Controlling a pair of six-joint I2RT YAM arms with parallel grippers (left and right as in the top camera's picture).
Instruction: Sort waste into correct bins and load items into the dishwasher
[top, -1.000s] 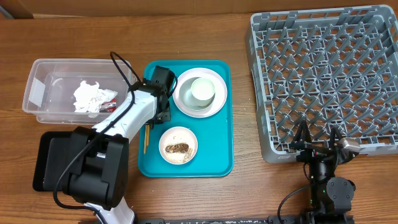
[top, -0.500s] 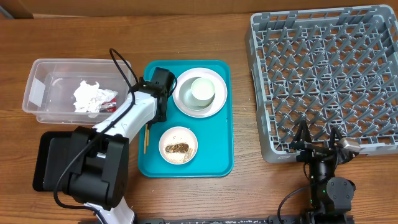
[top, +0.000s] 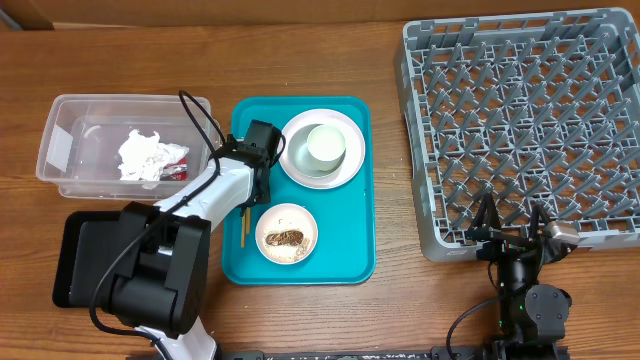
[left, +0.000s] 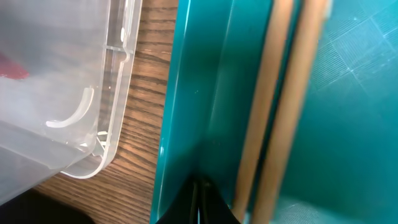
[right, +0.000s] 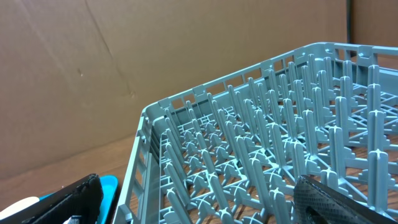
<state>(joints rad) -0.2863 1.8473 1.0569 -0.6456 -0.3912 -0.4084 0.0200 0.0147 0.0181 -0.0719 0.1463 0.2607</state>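
My left gripper (top: 259, 188) is low over the left edge of the teal tray (top: 345, 235). In the left wrist view its fingers (left: 202, 202) are pressed together, just left of the wooden chopsticks (left: 277, 112), not around them. The chopsticks (top: 242, 225) lie inside the tray's left rim. A white plate (top: 293, 152) holds a small white cup (top: 325, 145). A white bowl (top: 270, 222) holds rice and a brown scrap (top: 286, 238). The clear tub (top: 60, 150) holds the white napkin (top: 143, 155) and red wrapper (top: 177, 168). My right gripper (top: 512, 232) is open and empty by the grey rack (top: 530, 120).
The flat black tray (top: 85, 260) lies at the front left, partly under my left arm. The tub's corner (left: 74, 74) stands close to the teal tray's rim (left: 205, 93). In the right wrist view the rack's pegs (right: 261, 143) fill the space between my open fingers (right: 211, 205).
My left gripper has moved down and slightly toward the front along the tray's left edge. The chopsticks have shifted right, from beside the rim to a little further inside the tray. The right arm has not moved.
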